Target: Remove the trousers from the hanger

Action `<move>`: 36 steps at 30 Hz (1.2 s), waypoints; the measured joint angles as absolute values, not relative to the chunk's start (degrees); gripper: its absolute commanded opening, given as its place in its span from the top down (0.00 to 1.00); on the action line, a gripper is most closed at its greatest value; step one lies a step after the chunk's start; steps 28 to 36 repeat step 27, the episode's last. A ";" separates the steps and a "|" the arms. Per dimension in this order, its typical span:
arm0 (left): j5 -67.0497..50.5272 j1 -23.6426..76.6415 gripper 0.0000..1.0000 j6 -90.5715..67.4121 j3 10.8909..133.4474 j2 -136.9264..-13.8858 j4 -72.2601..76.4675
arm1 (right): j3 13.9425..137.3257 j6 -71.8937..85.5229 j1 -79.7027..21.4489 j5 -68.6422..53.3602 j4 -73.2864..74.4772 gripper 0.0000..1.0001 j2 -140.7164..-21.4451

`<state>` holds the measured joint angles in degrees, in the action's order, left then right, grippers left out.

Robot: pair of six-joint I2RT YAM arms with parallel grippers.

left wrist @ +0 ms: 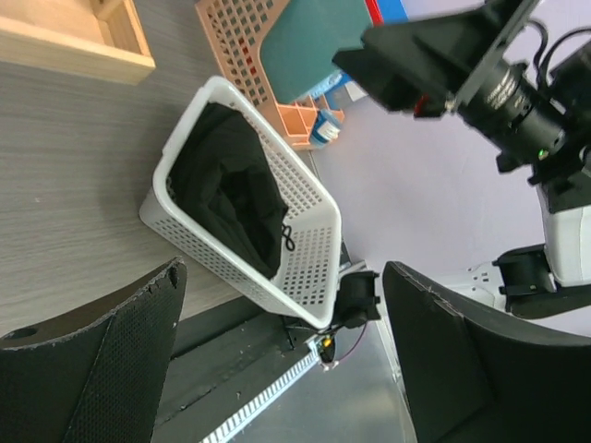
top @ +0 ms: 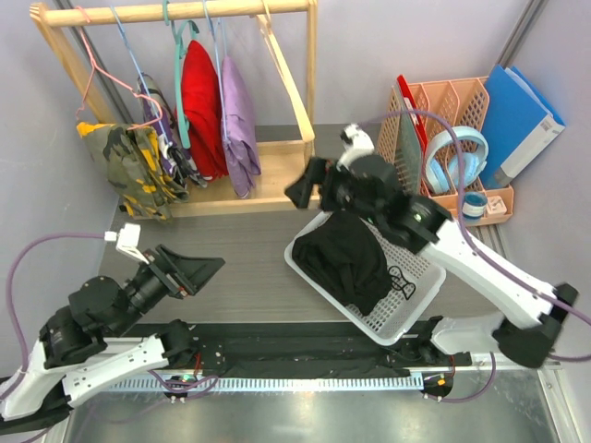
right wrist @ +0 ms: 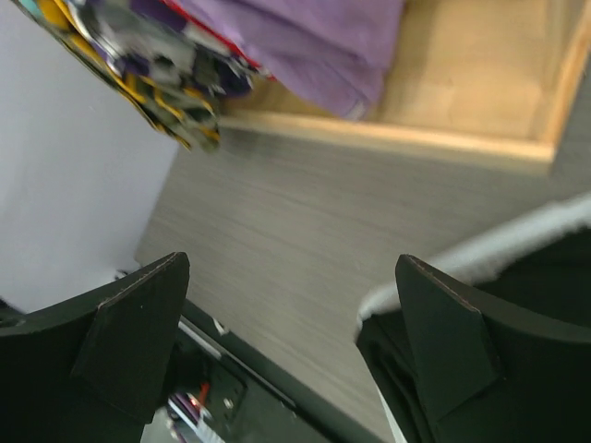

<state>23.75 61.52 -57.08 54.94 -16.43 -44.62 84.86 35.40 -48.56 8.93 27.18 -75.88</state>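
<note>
The black trousers [top: 346,254] lie bunched in a white mesh basket [top: 406,295], off any hanger. They also show in the left wrist view [left wrist: 226,198] and at the right edge of the right wrist view [right wrist: 554,286]. A pale wooden hanger [top: 282,78] seems to hang bare at the right end of the rack rail, seen edge-on. My right gripper [top: 305,185] is open and empty, above the table just left of the basket's far corner. My left gripper [top: 189,268] is open and empty, raised at the near left, pointing towards the basket.
A wooden clothes rack [top: 175,11] at the back holds red [top: 199,92], purple [top: 238,115] and camouflage [top: 134,166] garments on thin wire hangers. An orange organiser [top: 443,101] with headphones and a blue folder [top: 517,111] stands at the back right. A black strip runs along the near edge.
</note>
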 measured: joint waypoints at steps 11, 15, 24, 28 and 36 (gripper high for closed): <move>15.35 61.52 0.09 -58.78 30.22 -0.49 -26.79 | 39.66 42.33 -50.68 11.03 10.17 0.00 -42.78; 10.28 61.52 0.07 -59.48 24.45 -0.51 -20.08 | 25.04 45.47 -50.92 10.31 1.96 0.00 -34.28; 0.97 61.54 0.06 -65.19 6.17 -0.51 4.29 | 3.25 50.22 -50.96 11.40 -8.03 0.00 -6.81; -0.40 61.52 0.05 -69.21 1.72 -0.54 11.86 | 2.50 51.22 -50.96 12.40 -9.08 0.00 -1.61; -0.40 61.52 0.05 -69.21 1.72 -0.54 11.86 | 2.50 51.22 -50.96 12.40 -9.08 0.00 -1.61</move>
